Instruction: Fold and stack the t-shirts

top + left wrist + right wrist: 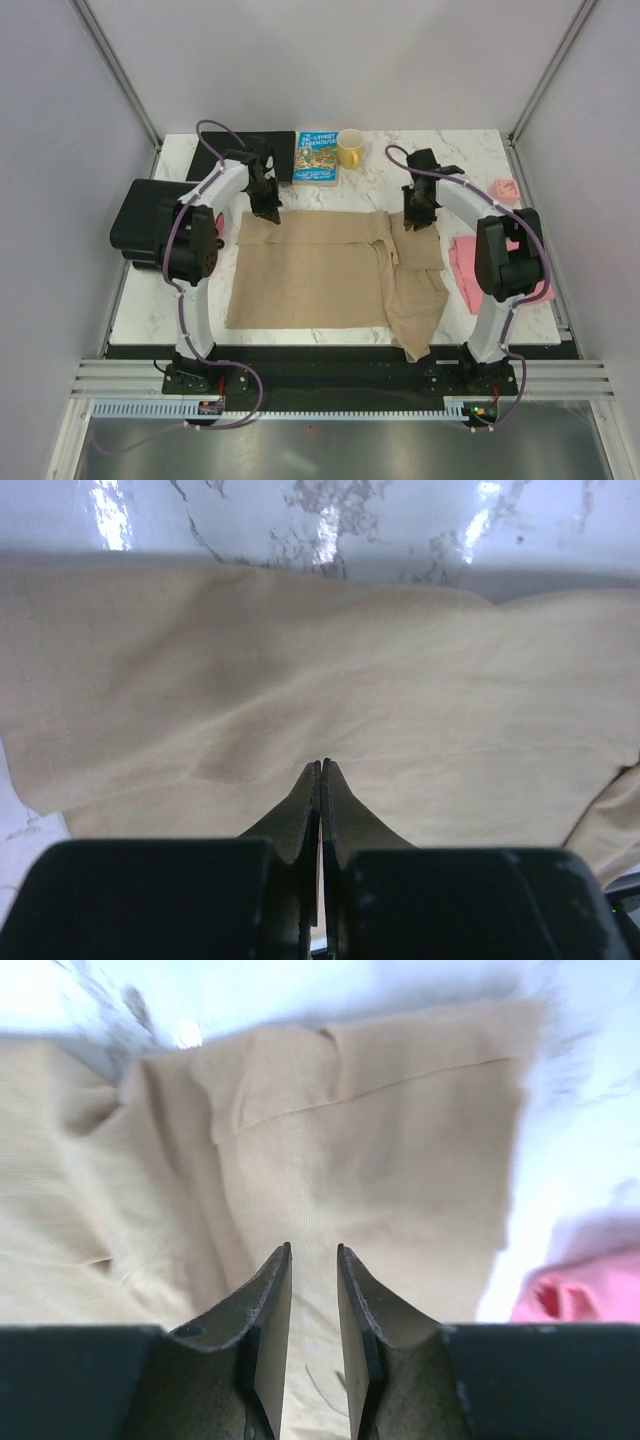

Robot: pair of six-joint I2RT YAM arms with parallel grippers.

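Observation:
The tan t-shirt (pixel 310 270) lies spread on the marble table, its right part rumpled and reaching over the front edge. My left gripper (pixel 268 212) is at the shirt's far left edge. In the left wrist view it (pixel 321 762) is shut just above flat tan cloth (pixel 300 660), with nothing seen between the jaws. My right gripper (pixel 415 222) is at the shirt's far right edge. In the right wrist view it (pixel 314 1247) is open a little over creased tan cloth (pixel 400 1150). The pink t-shirt (pixel 465 262) lies folded at the right, partly behind the right arm, and also shows in the right wrist view (pixel 590 1290).
A blue book (pixel 316 157) and a yellow mug (pixel 351 148) stand at the back centre. A small pink block (pixel 505 188) sits at the back right. A black drawer box (pixel 140 225) stands at the table's left edge. A black mat (pixel 235 143) lies at the back left.

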